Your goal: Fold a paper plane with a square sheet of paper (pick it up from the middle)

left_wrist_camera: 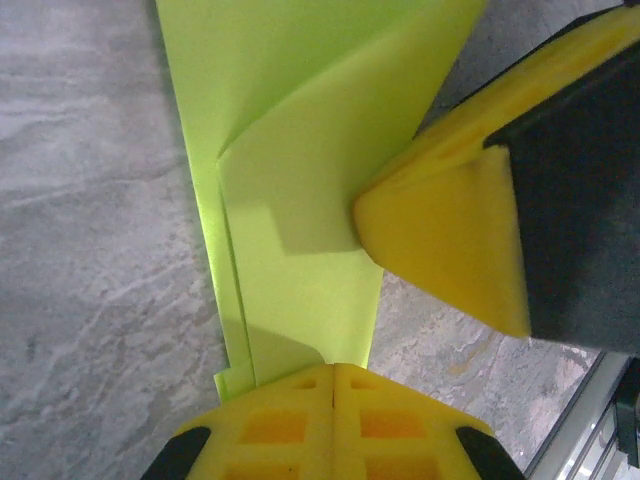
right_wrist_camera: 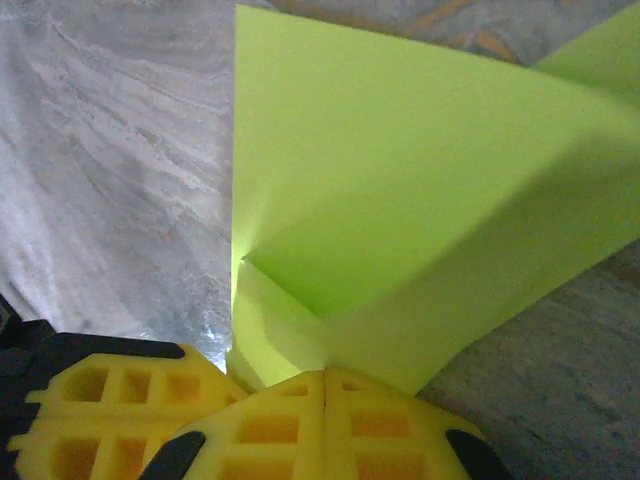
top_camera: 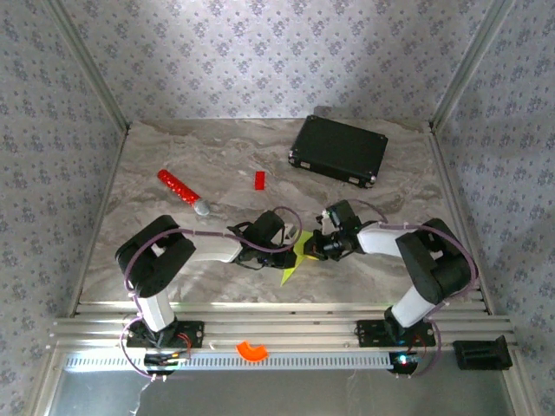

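Paper (top_camera: 297,256): lime, folded along several creases into a tapering shape. In the top view its point aims toward 7 o'clock. It sits at the near centre of the worktop (top_camera: 217,156), between the two arms. Whether it rests on the surface or is held just above it cannot be determined.

Left end effector (left_wrist_camera: 333,368): closed, its yellow pads clamped on the narrow end of the paper, on the paper's 9 o'clock side.

Right end effector (right_wrist_camera: 325,375): closed, pressing on the folded paper from its 3 o'clock side. One of its pads also presses the sheet's edge in the left wrist view.

Surroundings, taken from the paper:
- red block (top_camera: 258,179) at 11 o'clock, apart
- red stick (top_camera: 178,188) at 10 o'clock, farther out
- black case (top_camera: 338,149) at 1 o'clock, near the far edge
- orange ring piece (top_camera: 252,350) at 7 o'clock, on the front rail
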You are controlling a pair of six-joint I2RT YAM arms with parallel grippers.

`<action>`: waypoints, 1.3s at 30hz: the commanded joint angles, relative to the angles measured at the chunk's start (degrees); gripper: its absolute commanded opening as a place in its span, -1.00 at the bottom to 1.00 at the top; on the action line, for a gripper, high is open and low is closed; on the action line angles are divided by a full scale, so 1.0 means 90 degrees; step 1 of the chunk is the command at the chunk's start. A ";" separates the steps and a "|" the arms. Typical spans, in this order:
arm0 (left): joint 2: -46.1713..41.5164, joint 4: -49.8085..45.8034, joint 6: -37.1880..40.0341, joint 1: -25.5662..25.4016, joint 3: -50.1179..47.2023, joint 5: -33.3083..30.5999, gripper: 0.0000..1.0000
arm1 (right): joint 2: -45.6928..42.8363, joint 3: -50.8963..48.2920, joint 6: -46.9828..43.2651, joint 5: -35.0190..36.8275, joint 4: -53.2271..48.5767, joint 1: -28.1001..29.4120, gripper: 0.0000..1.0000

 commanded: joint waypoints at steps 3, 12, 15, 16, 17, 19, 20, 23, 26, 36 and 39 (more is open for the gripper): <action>0.0339 -0.1263 0.0150 0.0026 -0.0345 -0.0291 -1.00 | 0.0155 0.0164 -0.0160 0.0318 -0.0076 -0.0490 -0.98; 0.0437 -0.1220 0.0167 0.0025 -0.0321 -0.0203 -1.00 | 0.0021 0.0242 -0.0162 0.0041 -0.0187 -0.1174 -0.96; 0.0408 -0.1188 0.0146 0.0027 -0.0320 -0.0203 -1.00 | -0.0497 0.0242 -0.0163 -0.0047 -0.0219 -0.1097 -0.94; 0.0398 -0.1186 0.0124 0.0027 -0.0320 -0.0205 -1.00 | -0.0673 0.0233 -0.0160 -0.0022 -0.0233 -0.1035 -0.93; 0.0392 -0.1178 0.0122 0.0027 -0.0310 -0.0197 -1.00 | -0.0822 0.0221 -0.0148 0.0004 -0.0243 -0.0952 -0.92; 0.0384 -0.1178 0.0120 0.0027 -0.0317 -0.0183 -1.00 | -0.0918 0.0202 -0.0096 0.0027 -0.0175 -0.0747 -0.91; 0.0378 -0.1167 0.0115 0.0027 -0.0323 -0.0182 -1.00 | -0.0881 0.0190 -0.0045 0.0042 -0.0089 -0.0591 -0.91; 0.0384 -0.1165 0.0129 0.0037 -0.0320 -0.0175 -1.00 | -0.0509 0.0171 0.0124 0.0158 0.0164 -0.0180 -0.92; 0.0370 -0.1149 0.0121 0.0037 -0.0319 -0.0173 -1.00 | -0.0038 0.0155 0.0106 0.0182 0.0219 -0.0164 -0.93; 0.0329 -0.1084 0.0096 0.0036 -0.0417 -0.0169 -1.00 | 0.0510 0.0379 -0.0484 -0.0075 -0.0141 -0.1638 -0.96; 0.0311 -0.1060 0.0075 0.0035 -0.0426 -0.0174 -1.00 | 0.0545 0.0427 -0.0485 0.0058 -0.0250 -0.1780 -0.97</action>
